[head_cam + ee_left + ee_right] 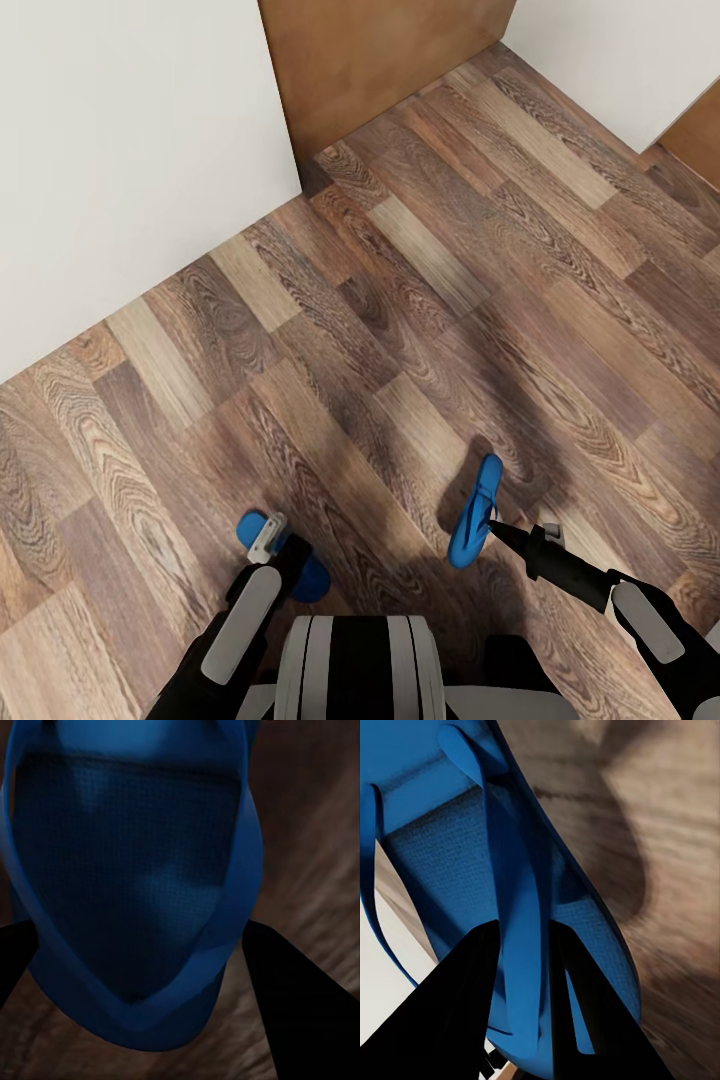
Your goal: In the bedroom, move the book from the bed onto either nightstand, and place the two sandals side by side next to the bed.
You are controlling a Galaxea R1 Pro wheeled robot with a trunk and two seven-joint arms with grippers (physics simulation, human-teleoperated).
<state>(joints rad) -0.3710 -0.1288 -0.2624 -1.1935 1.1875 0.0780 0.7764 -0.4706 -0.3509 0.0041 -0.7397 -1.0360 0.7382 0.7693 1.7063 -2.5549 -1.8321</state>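
Two blue sandals are off the wood-plank floor (420,250), one in each arm's fingers. At about seven o'clock in the head view, the left gripper (268,540) holds the left sandal (300,570), its dark fingers (300,1005) set on either side of the sole. Toward five o'clock, the right gripper (500,528) has its fingers (457,1020) clenched on the thong strap of the right sandal (475,520), which hangs on edge. White walls (120,150) stand from nine to twelve o'clock.

left sandal (312,577): partly hidden behind left pincer (268,538) | right sandal (510,892): cropped by right wrist frame edges
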